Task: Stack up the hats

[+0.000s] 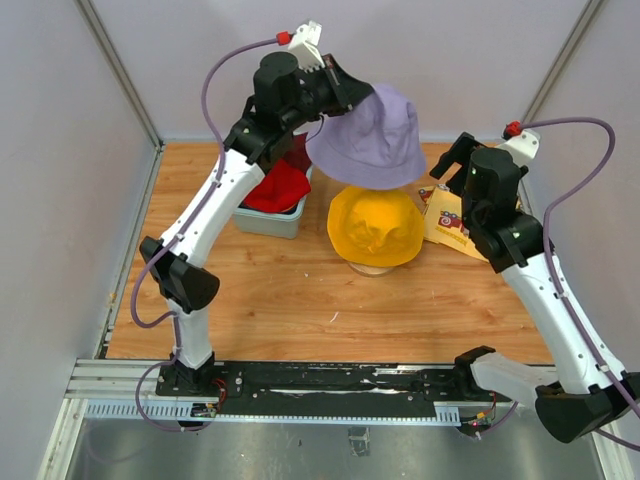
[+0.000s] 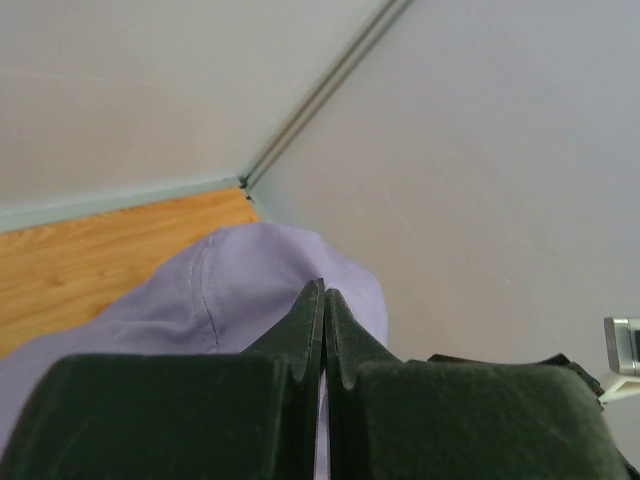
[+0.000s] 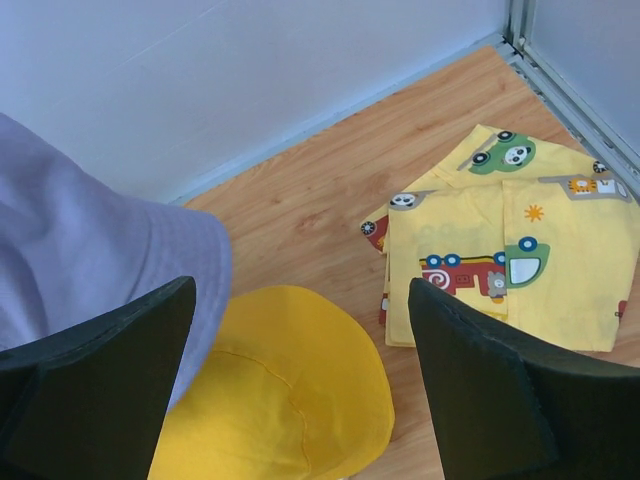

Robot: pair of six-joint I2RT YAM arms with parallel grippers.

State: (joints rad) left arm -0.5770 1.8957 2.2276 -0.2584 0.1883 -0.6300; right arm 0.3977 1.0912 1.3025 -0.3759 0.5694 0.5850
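Lavender hat (image 1: 372, 140) aloft over yellow hat (image 1: 376, 226); red hat (image 1: 278, 188) in tub (image 1: 270, 222).

The lavender hat (image 1: 375, 140) was one plain pale purple, its seams stitched in the same shade. The yellow hat (image 1: 375, 228) was a plain deep yellow, the red hat (image 1: 280, 188) plain red, and the tub (image 1: 268, 222) dull teal. The cloth (image 3: 510, 250) was yellow, printed with a red truck and green cars. The worktop (image 1: 300, 300) showed orange-brown wood grain. The left tool (image 2: 322, 295) and right tool (image 3: 300, 340) had black fingers.
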